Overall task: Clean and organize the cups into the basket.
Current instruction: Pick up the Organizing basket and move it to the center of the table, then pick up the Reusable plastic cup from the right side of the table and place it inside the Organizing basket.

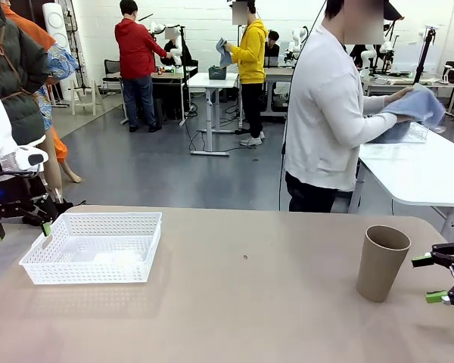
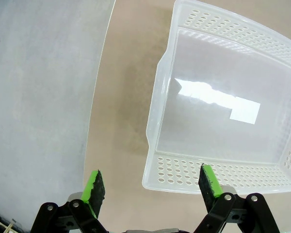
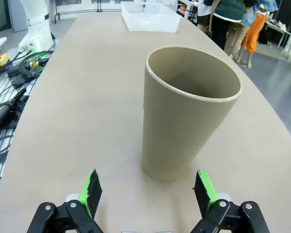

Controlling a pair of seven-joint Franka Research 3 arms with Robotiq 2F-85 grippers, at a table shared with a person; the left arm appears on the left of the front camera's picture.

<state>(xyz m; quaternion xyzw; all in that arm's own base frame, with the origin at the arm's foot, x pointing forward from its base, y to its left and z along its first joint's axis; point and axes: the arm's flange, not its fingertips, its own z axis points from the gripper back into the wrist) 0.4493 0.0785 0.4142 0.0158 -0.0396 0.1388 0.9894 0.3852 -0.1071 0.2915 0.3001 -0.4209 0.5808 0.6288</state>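
One tan-brown cup [image 1: 382,262] stands upright on the table at the right; in the right wrist view the cup [image 3: 186,111] is just ahead of my open right gripper [image 3: 148,190], not between the fingers. My right gripper [image 1: 433,278] hangs a little right of it. The white mesh basket [image 1: 94,246] sits at the left, holding nothing. My left gripper [image 1: 19,225] is open at the table's left edge, beside the basket's left end; in the left wrist view the left gripper [image 2: 153,187] hovers over the basket's [image 2: 228,116] near rim corner.
A person in a white top [image 1: 325,113] stands beyond the far edge, turned to a side table and holding a grey-blue cloth [image 1: 416,104]. Cables [image 3: 9,102] lie along the table's side by the robot base. The table middle [image 1: 242,302] is bare.
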